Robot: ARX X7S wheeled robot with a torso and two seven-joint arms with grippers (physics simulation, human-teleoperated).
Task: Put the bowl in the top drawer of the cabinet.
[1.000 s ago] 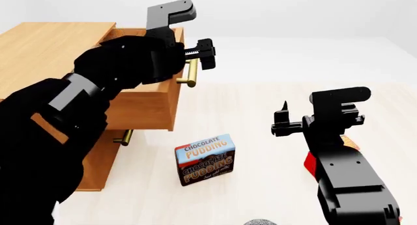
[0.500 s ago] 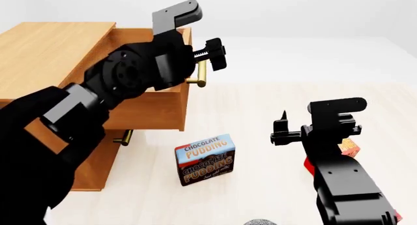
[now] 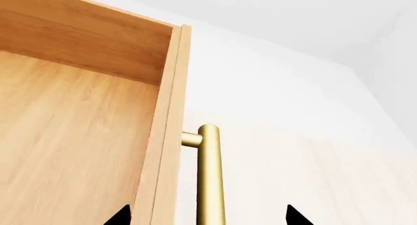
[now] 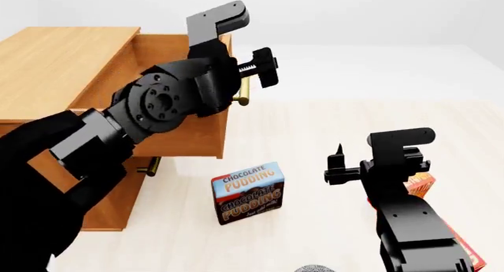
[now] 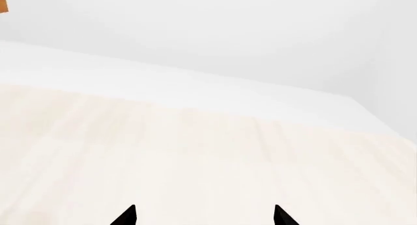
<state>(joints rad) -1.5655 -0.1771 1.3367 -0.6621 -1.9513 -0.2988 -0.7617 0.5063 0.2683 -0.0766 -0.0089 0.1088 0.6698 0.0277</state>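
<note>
The light-brown cabinet (image 4: 63, 59) stands at the left, and its top drawer (image 4: 185, 133) is pulled out. The drawer's inside (image 3: 65, 137) shows bare wood. My left gripper (image 4: 242, 53) is open at the drawer front, and the brass bar handle (image 3: 210, 176) runs between its fingertips (image 3: 120, 217) with a gap on each side. Only a speckled grey sliver of the bowl (image 4: 313, 268) shows at the bottom edge of the head view. My right gripper (image 4: 370, 151) hangs open over the floor with nothing in it.
A chocolate pudding box (image 4: 246, 192) stands on the floor in front of the cabinet. A red-orange box (image 4: 423, 182) lies partly behind my right arm. The lower drawer's brass handle (image 4: 153, 166) shows under the open drawer.
The top drawer has slid farther out, with my left gripper at its handle moving right. My right gripper has dropped lower and drawn back a little.
</note>
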